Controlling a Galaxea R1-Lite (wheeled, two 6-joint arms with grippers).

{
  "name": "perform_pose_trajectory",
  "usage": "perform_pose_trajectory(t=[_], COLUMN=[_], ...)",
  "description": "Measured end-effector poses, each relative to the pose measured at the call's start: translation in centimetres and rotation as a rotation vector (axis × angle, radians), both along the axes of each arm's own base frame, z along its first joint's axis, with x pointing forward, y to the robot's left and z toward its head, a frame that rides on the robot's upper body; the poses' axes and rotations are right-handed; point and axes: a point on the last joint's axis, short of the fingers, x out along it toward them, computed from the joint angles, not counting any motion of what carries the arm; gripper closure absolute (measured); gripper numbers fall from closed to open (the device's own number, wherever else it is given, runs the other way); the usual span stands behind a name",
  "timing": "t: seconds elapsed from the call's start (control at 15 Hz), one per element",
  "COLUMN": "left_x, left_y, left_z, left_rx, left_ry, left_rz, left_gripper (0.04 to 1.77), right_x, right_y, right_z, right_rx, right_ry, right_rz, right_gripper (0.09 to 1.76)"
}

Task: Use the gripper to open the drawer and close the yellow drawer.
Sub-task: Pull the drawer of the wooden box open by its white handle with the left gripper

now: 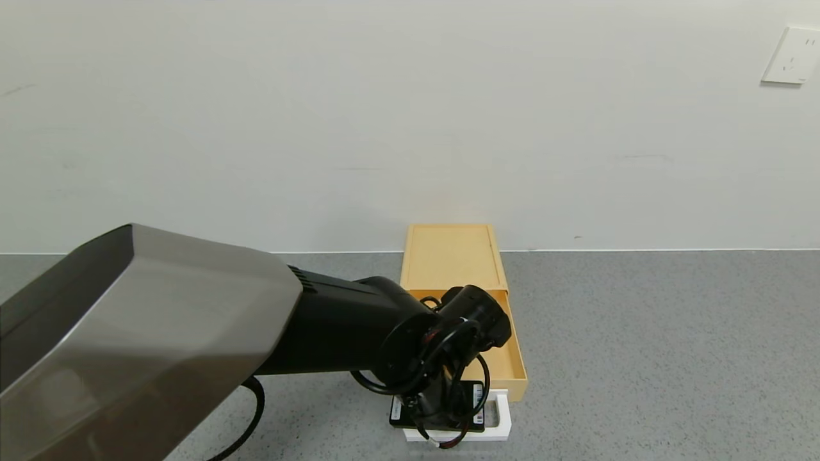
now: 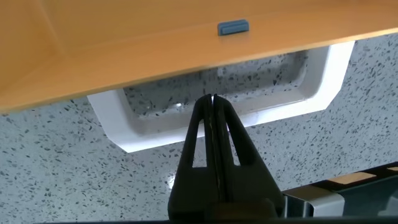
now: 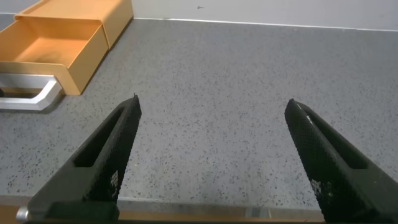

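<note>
Drawer (image 1: pixel 477 333) sat pulled open at the table's (image 1: pixel 640 333) far edge, left claw (image 2: pixel 213 102) pressed together inside its white handle (image 2: pixel 323 81) to hook it; right claw (image 3: pixel 211 112) idle, apart.

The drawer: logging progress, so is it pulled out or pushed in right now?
Pulled out. The drawer juts forward from its yellow case, its tray open to view; the shut left tool is at its white handle.

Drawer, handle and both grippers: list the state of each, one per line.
drawer: pulled out of its yellow box, a small blue-grey block inside.
white handle: lying flat on the table, left fingertips inside its loop.
left gripper: fingers shut together.
right gripper: open, hovering apart over the table.
</note>
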Motion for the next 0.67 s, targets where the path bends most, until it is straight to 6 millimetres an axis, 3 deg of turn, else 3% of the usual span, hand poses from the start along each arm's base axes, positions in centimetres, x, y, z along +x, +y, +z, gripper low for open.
perform_pose_trajectory(t=[0.33, 0.67], left_x=[-0.4, -1.1], left_y=[0.0, 1.0], left_z=[1.5, 5.7], left_rx=[-0.031, -0.104], left_ry=[-0.028, -0.101], left_rz=[0.004, 0.001], left_gripper=[1.70, 1.70], right_x=[0.0, 0.0], right_y=[0.0, 0.0], right_z=[0.0, 0.0], right_rx=[0.000, 0.001], right_ry=[0.000, 0.001], right_rz=[0.000, 0.000], right_gripper=[0.15, 0.15])
